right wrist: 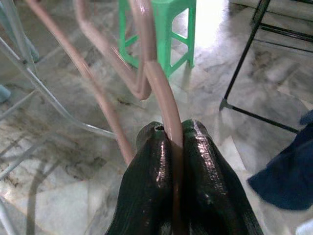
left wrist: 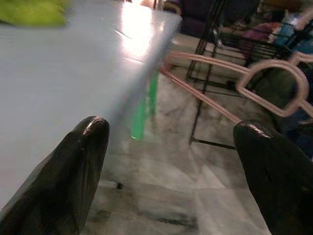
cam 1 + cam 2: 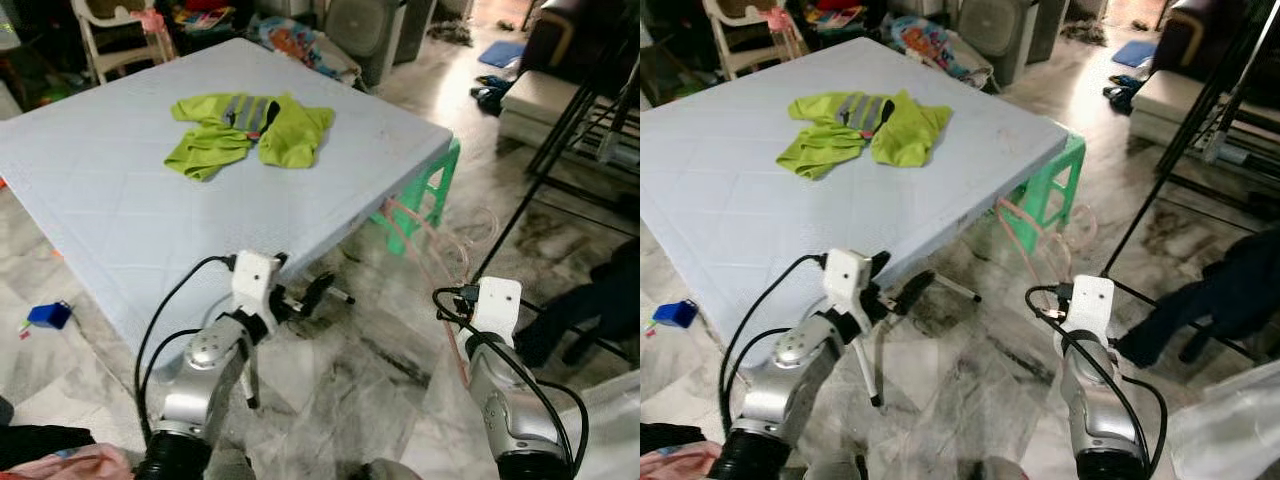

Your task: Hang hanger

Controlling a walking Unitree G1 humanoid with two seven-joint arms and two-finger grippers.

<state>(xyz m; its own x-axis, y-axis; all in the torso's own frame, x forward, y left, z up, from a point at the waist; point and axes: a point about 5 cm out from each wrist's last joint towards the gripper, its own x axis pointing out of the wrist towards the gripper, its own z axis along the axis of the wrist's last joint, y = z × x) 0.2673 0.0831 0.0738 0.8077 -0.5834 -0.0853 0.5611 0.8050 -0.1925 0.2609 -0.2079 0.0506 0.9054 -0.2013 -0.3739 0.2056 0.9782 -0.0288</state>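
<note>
Left eye view: a pale blue quilted mattress-like table top [image 3: 120,200] was seen filling the upper left, with a crumpled lime-green high-visibility vest with grey reflective stripes [image 3: 250,130] lying on it toward the top centre. The left gripper [image 3: 315,292] was seen at lower centre, just off the table's near edge, over the grey marble floor [image 3: 350,380]. The thin pink plastic hanger [image 3: 425,245] was faintly visible at centre right, beside a green plastic stool [image 3: 425,200] under the table corner. A black metal rack [image 3: 590,110] stood at the upper right.

Right eye view: the same scene was shown; a small blue toy block [image 3: 675,313] lay on the floor at the left edge.

Left wrist view: the left gripper's fingers [image 2: 73,181] were spread wide apart, nothing between them; the hanger's hook was seen at the upper right.

Right wrist view: the right gripper [image 1: 173,142] was seen at lower centre, its fingers pressed together, pinching the hanger's pink bar, which ran up toward the stool at the top centre.
</note>
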